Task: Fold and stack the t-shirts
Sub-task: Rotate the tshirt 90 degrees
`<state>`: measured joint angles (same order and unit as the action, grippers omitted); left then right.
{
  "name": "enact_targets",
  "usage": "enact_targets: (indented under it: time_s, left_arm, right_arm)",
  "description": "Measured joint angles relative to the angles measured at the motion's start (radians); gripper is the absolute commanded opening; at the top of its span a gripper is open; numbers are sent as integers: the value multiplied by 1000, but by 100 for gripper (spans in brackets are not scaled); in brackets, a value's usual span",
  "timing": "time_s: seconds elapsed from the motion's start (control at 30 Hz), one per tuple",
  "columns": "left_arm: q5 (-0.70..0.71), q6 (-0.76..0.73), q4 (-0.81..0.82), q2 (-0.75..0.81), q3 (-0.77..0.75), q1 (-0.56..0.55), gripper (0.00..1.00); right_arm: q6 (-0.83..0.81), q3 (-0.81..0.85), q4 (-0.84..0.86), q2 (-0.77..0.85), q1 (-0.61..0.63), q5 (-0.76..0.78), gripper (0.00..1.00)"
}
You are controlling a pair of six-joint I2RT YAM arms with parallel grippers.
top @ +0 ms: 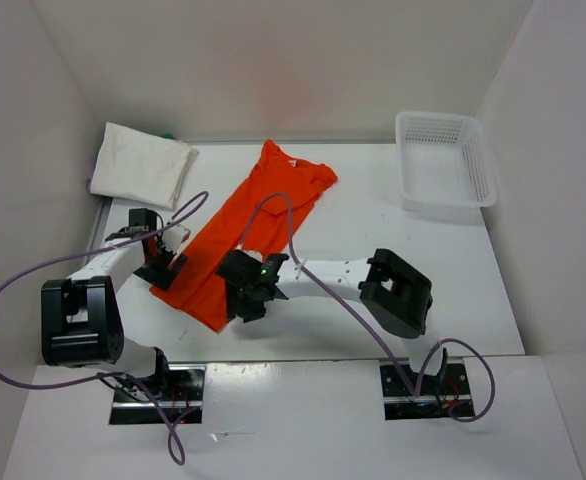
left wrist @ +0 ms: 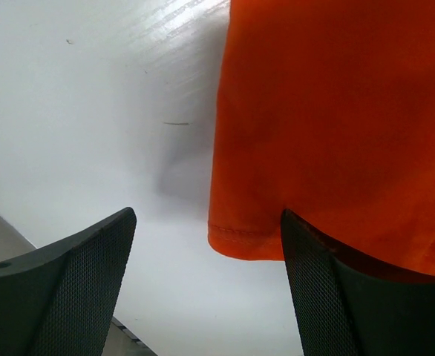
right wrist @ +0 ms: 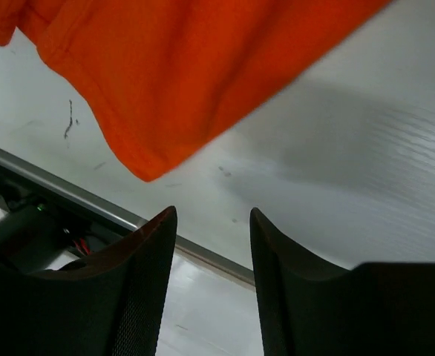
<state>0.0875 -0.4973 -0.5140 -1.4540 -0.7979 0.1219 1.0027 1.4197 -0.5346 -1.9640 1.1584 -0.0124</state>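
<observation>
An orange-red t-shirt point(top: 243, 220) lies as a long strip slanting from the back centre toward the near left. My left gripper point(top: 165, 262) is open at its lower left edge. In the left wrist view point(left wrist: 207, 215) a hemmed corner of the shirt point(left wrist: 336, 111) sits between the wide jaws, with the right finger point(left wrist: 329, 297) over the cloth. My right gripper point(top: 243, 298) hovers at the shirt's near end. Its jaws point(right wrist: 211, 211) stand apart with nothing between them, and the shirt's corner point(right wrist: 173, 67) is just beyond the tips. A folded white t-shirt point(top: 141, 165) rests at the back left on a green one point(top: 166, 134).
A white mesh basket point(top: 438, 117) stands at the back right. White walls close in the table on three sides. A metal rail point(right wrist: 91, 200) marks the table's near edge by the right gripper. Purple cables point(top: 13, 290) loop from both arms.
</observation>
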Motion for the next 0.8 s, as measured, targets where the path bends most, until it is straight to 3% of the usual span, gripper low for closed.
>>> enact_targets:
  time_s: [0.17,0.4,0.5,0.53,0.57,0.8]
  left_arm:
    - [-9,0,8,28,27,0,86]
    - [-19,0,18,43,28,0,86]
    - [-22,0,17,59,28,0,86]
    - [-24,-2,16,66,28,0,86]
    - [-26,-3,16,71,28,0,86]
    - [-59,-26,-37,76,3,-4,89]
  right_arm:
    - [76,68,39,-92,4,-54,57]
    - [187,108,111,-187,-3,-166,55]
    - [225,105,150,-203,-13,-195,33]
    - [243,85,174,-203,-17,-203,12]
    - [254,65,193,-201,-23,-214,3]
    - [319,-180,310,-69,-96,-241,0]
